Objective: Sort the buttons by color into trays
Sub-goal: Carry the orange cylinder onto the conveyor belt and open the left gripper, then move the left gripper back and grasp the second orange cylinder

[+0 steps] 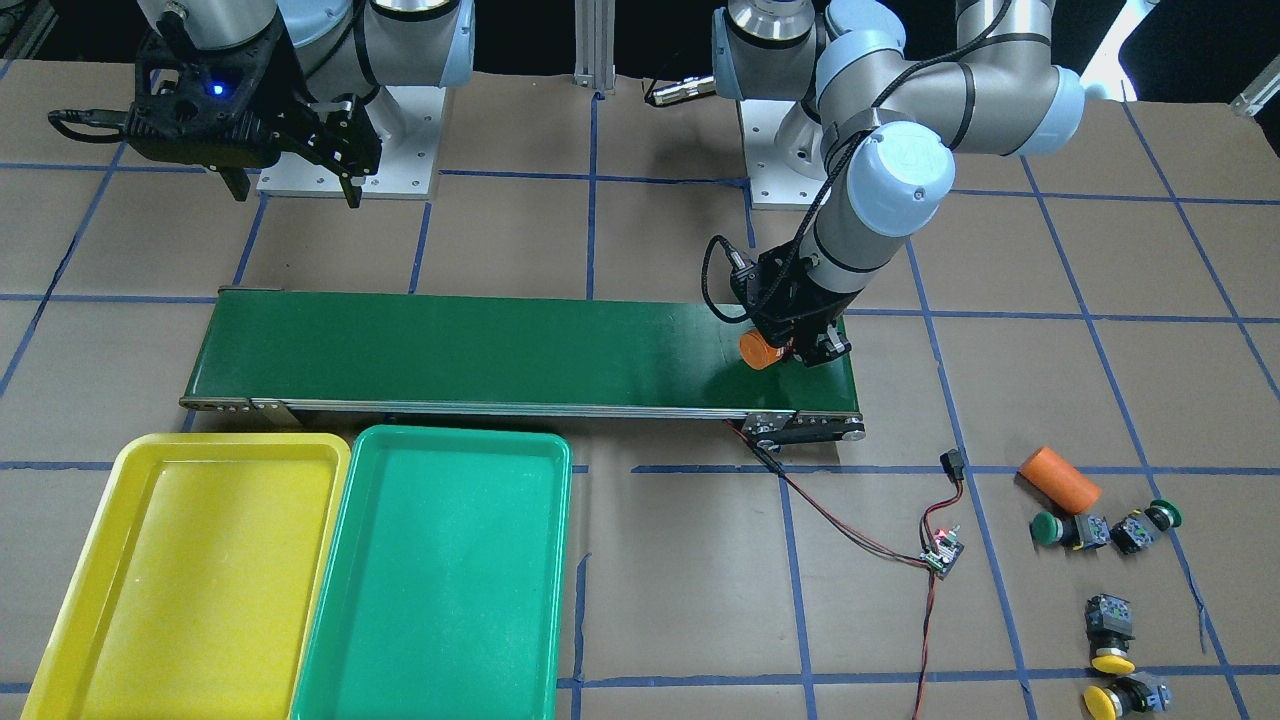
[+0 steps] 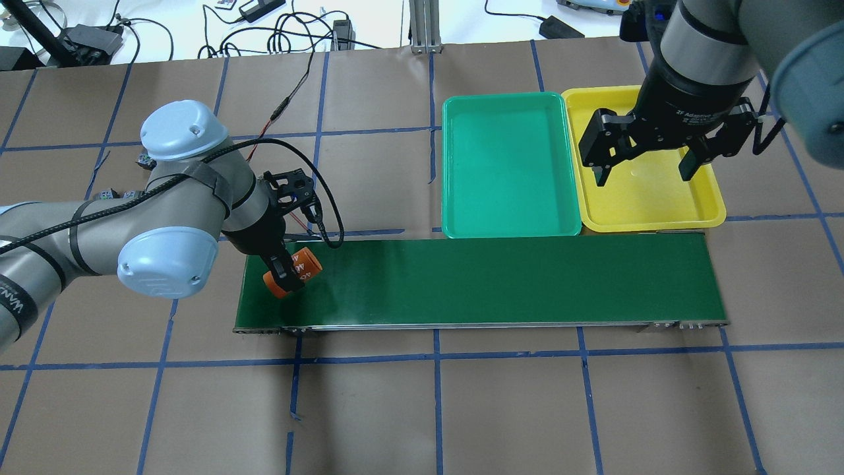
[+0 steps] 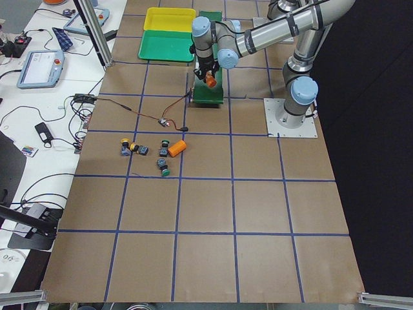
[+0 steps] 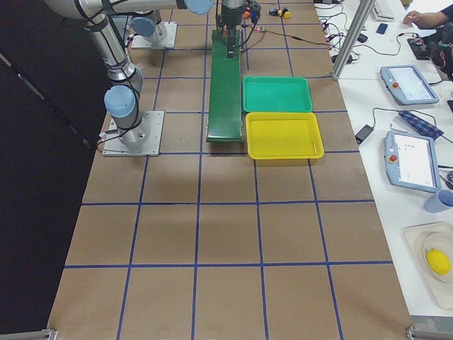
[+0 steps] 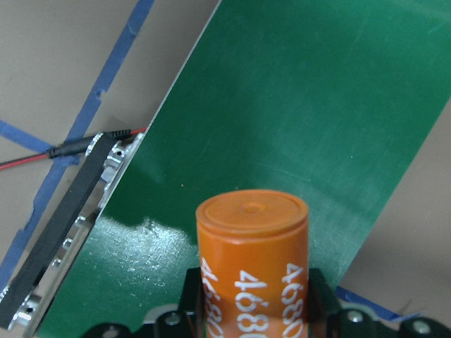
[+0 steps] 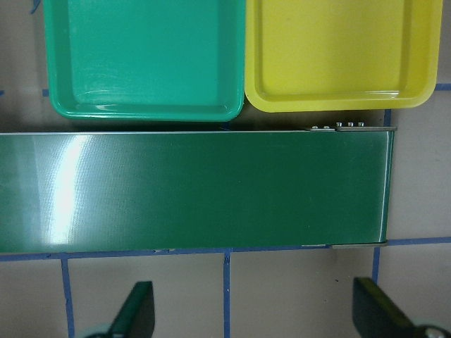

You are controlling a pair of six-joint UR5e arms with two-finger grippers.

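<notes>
**Left hand releasing a cylinder; all four buttons unsorted, down-right of it**

- Front-facing view. Your left gripper (image 1: pixel 800 345) sits at the right end of the conveyor belt (image 1: pixel 500 350), jaws opening around an orange cylinder (image 1: pixel 762 350). The wrist view shows the cylinder still between the pads, just over the belt. That is not a button.
- The buttons lie on the table in the lower right of the frame, past the belt's end and well apart from the gripper, down and to the right of it.
- Two green buttons (image 1: pixel 1048 528) (image 1: pixel 1163 515) lie on their sides, bodies nearly meeting, caps facing outward left and right, with a second orange cylinder (image 1: pixel 1060 478) just above them.
- Two yellow buttons sit lower: one (image 1: pixel 1112 660) has its cap toward the bottom edge, the other (image 1: pixel 1100 700) has its cap to the left.
- Right gripper (image 1: pixel 296 190) hangs at upper left, jaws spread wide, holding nothing, far from the buttons.
- Yellow tray (image 1: pixel 200 560) and green tray (image 1: pixel 440 570) sit at lower left, nothing in them.
- Judgement: the left arm is much the nearer. It must finish releasing the cylinder first, then grip across a button's body.
</notes>
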